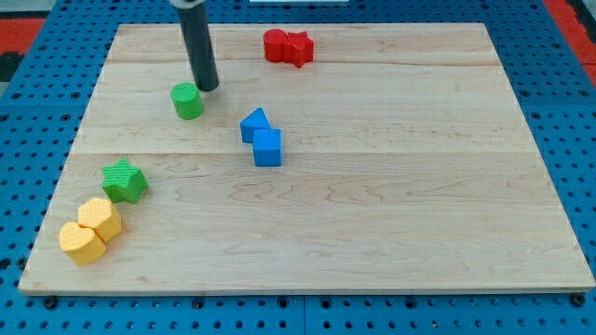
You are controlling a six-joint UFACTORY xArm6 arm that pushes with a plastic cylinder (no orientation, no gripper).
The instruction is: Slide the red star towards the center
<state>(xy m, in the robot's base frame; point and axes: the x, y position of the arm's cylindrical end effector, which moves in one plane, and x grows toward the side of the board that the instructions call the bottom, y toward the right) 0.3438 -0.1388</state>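
Camera view: red star [298, 47] near the view's top edge of the wooden board [419, 186], a little left of the middle line, touching another red block [276, 45] on its left side. Pair lying side by side, long axis running left to right across the view; star's points hard to make out at this size, possibly one arm aimed toward the view's right.

My tip [209, 87] planted on the board at the view's upper left, just beside the green cylinder [187, 100], at its upper right, well apart from the red star. No pincer on this rod, so nothing open, closed or gripping.

Between the star and the board's centre: blue triangular block [253, 124] and blue cube [267, 147], touching, lying below and left of the star.

Far at the view's lower left: green star [124, 180], then two yellow blocks [100, 219] [80, 242] pressed together near the corner.
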